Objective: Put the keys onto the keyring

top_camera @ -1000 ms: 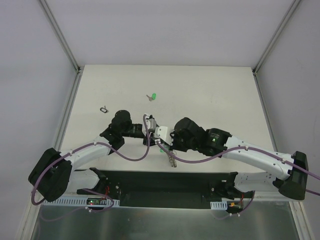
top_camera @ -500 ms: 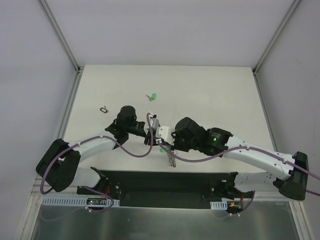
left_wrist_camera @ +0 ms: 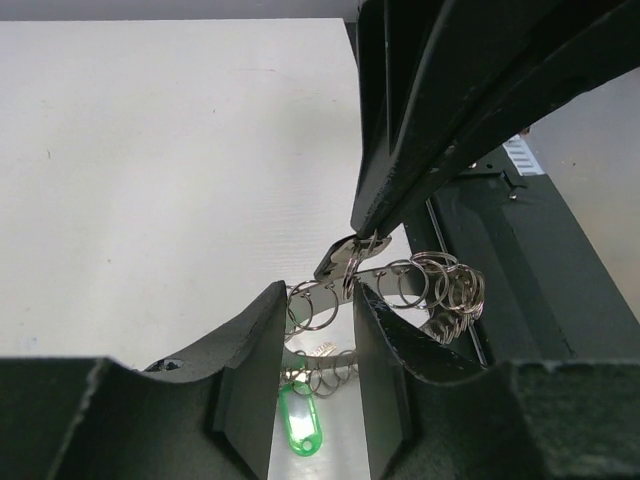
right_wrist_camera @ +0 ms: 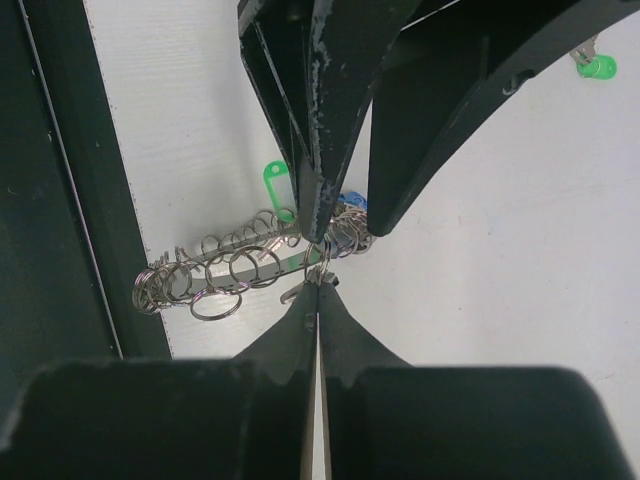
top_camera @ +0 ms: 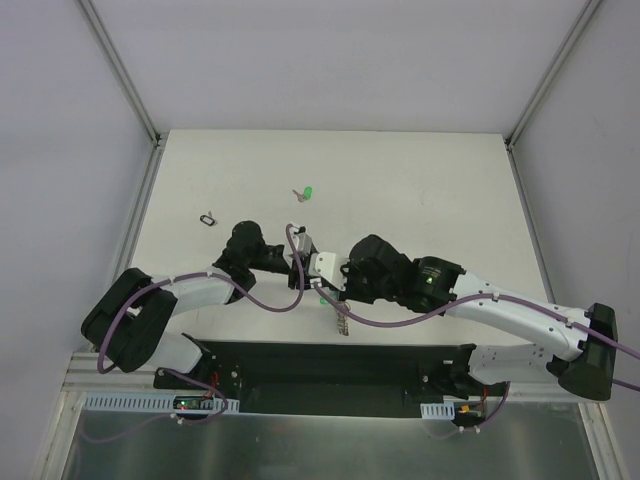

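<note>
Near the front middle of the table [top_camera: 420, 190], the two grippers meet tip to tip. The right gripper [right_wrist_camera: 318, 285] is pinched fully closed on one ring of the keyring [right_wrist_camera: 230, 265]. The left gripper [left_wrist_camera: 318, 295] stands part-way open astride the neighbouring rings; whether its fingers press on anything I cannot tell. A green tag [left_wrist_camera: 300, 425] lies beneath them, and a green key [top_camera: 308, 192] lies well apart, farther back.

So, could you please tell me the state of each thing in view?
Right tool: shut, pinching the keyring.
Keyring: held by one ring, many small rings strung on it.
Left tool: jaws apart around the keyring; grip unclear.
Green key: loose on the table, not on the keyring.
Black loop: loose on the table.
</note>
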Available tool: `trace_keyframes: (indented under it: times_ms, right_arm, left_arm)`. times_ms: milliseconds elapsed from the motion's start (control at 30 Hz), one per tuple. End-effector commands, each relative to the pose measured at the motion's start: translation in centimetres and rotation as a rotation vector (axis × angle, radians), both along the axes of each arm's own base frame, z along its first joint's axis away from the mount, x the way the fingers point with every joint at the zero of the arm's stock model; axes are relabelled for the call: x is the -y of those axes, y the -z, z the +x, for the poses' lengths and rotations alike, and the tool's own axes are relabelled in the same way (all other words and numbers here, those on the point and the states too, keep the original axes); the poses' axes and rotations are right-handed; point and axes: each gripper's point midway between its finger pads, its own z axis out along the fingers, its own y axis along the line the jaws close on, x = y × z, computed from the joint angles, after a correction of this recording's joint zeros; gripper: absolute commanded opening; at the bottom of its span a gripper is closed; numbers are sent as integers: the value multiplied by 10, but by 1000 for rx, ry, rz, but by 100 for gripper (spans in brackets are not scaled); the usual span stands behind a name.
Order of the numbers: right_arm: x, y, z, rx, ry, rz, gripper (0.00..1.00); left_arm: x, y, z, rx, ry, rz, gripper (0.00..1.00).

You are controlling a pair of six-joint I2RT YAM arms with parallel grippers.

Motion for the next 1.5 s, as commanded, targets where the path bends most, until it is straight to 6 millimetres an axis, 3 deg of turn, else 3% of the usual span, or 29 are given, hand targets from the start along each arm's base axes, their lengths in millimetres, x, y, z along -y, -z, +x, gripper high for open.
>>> trace_keyframes:
  times_ms: [0, 367, 1333, 1467]
  right_arm:
    - [-12, -26, 3, 45, -11, 96, 1]
    - [-12, -27, 3, 46, -12, 98, 1]
    - [-13, -29, 3, 45, -16, 100, 1]
    - [-14, -28, 3, 45, -17, 98, 1]
  left_arm:
    - [-1, -21, -4, 41, 50, -75, 32]
    - [0, -23, -14, 16, 136, -66, 32]
    - [12, -15, -13, -24, 173, -34, 24]
    - [12, -16, -13, -21, 175, -33, 16]
